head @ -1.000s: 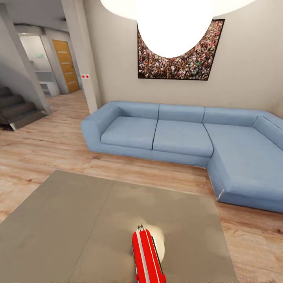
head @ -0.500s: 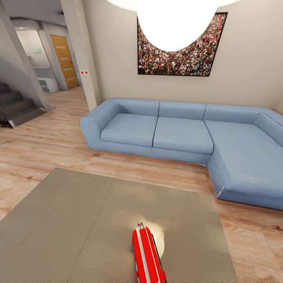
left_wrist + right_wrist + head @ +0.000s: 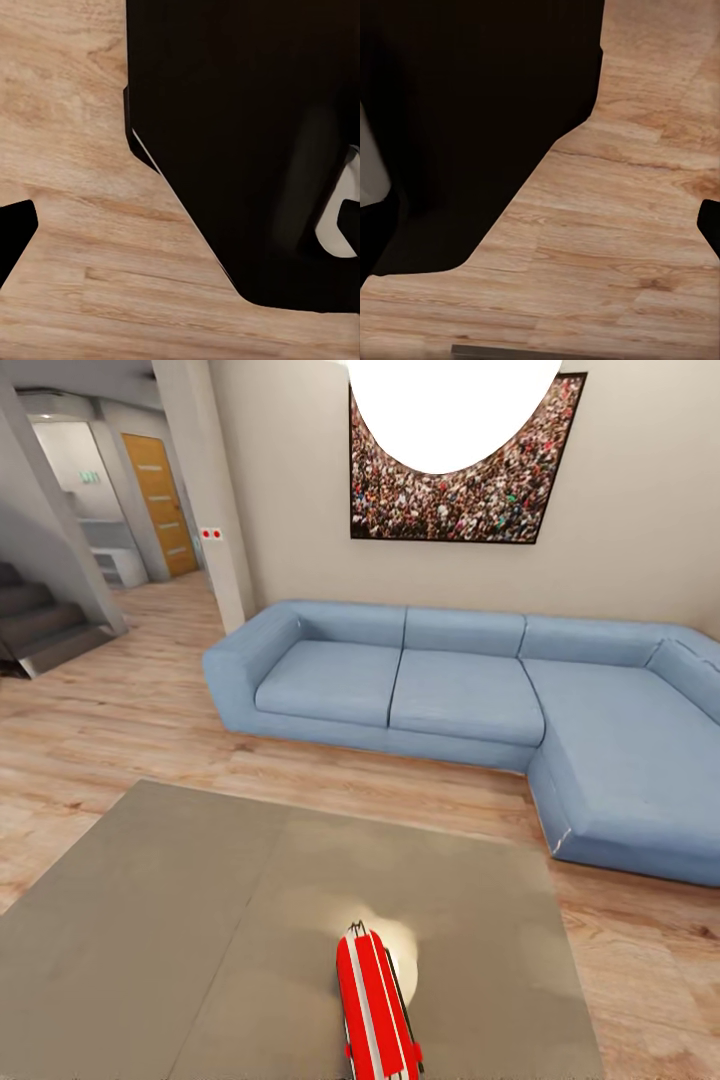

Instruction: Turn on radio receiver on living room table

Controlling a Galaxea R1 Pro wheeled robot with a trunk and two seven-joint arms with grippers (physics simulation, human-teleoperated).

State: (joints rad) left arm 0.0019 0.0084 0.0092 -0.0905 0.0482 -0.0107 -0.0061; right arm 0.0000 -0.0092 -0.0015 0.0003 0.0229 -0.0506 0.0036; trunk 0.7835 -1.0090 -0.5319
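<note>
A red radio receiver (image 3: 375, 1005) with white stripes lies on the grey table (image 3: 180, 920) near its front edge, right of centre, its long axis pointing away toward the blue sofa (image 3: 470, 700). The head view has tilted slightly downward since earlier; the radio itself is unmoved. Whether either gripper is spread or pressed together cannot be told

Bare table (image 3: 200, 920) top around the radio receiver (image 3: 375, 1010) (sofa (image 3: 470, 700) well beyond)
</note>
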